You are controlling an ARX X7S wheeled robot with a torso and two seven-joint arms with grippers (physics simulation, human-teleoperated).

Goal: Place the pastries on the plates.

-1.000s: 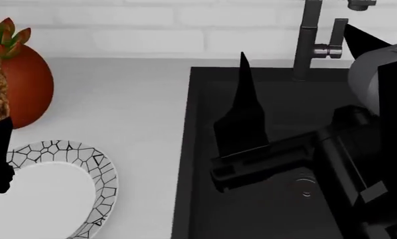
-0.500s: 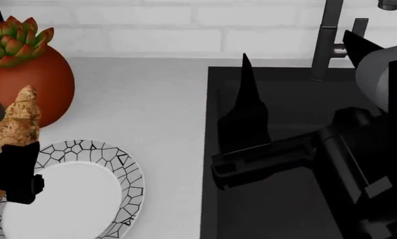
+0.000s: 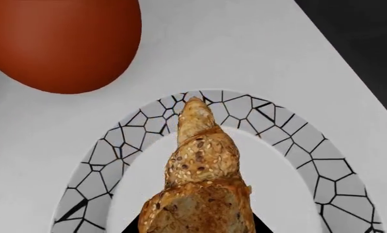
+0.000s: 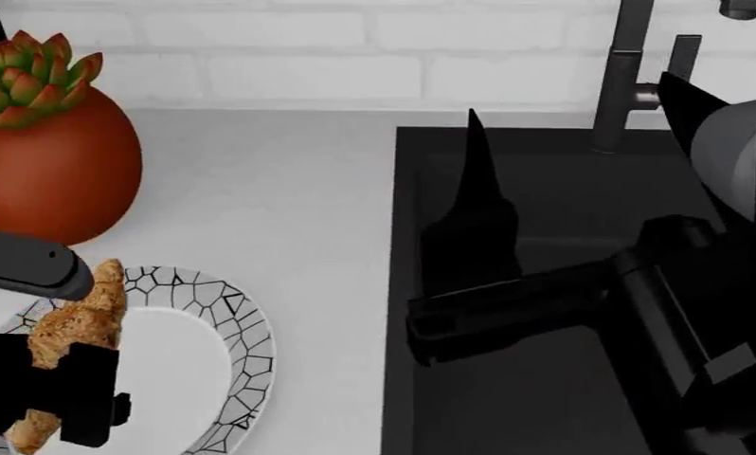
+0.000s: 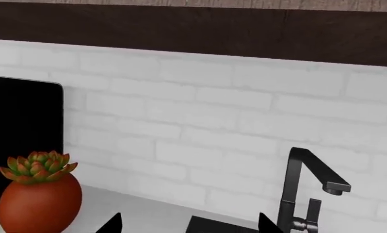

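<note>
Croissant (image 4: 78, 320) pinched in the left gripper (image 4: 63, 379), hanging tip-out over the mosaic-rimmed plate (image 4: 233, 355) beside the red pot (image 4: 52, 161). Right gripper (image 4: 473, 204) above the black sink (image 4: 543, 190), tips spread apart.

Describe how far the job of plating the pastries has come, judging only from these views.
Nothing looks finished. In hand: the left gripper holds the croissant over the plate, not yet released. Left: letting it go, then plating the bun; neither it nor a second plate is in view. The right gripper hangs empty over the sink.
</note>
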